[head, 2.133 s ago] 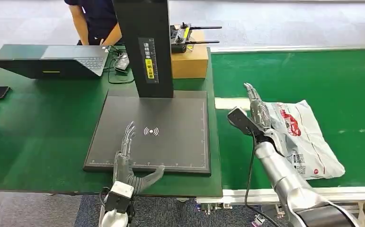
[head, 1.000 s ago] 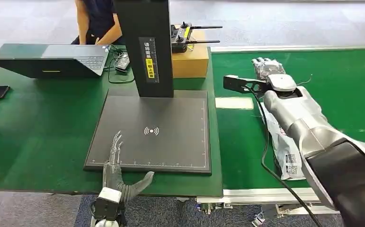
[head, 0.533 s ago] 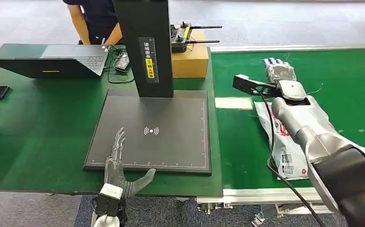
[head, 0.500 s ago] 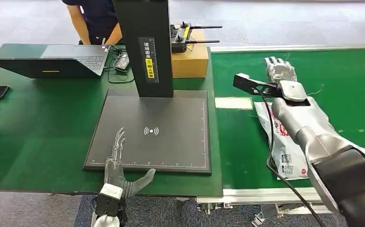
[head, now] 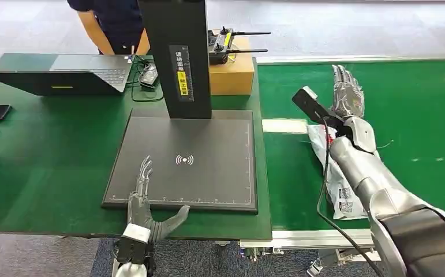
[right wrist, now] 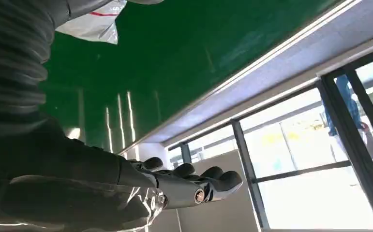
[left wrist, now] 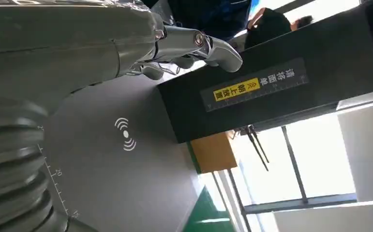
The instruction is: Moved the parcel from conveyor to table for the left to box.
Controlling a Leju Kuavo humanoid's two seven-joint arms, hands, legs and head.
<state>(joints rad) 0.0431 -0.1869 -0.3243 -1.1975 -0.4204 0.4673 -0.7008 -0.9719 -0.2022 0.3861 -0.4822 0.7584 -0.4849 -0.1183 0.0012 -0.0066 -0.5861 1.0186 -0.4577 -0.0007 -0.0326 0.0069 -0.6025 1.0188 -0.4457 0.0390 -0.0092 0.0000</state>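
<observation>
Our right robot hand point(head: 347, 92) hovers spread and empty above the white parcel point(head: 336, 179) on the green conveyor point(head: 422, 133); our left robot hand point(head: 145, 199) hovers spread, holding nothing, at the near edge of the dark scanner pad point(head: 208, 150).

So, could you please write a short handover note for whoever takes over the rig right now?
Right robot hand: open, raised over the belt, holding nothing.
Left robot hand: open, raised at the near edge of the scan pad.
Parcel: lying on the belt under the right forearm, not gripped.
Done: nothing moved to the table.
Left: grasp the parcel, carry it to the table, then box it with the left.
</observation>
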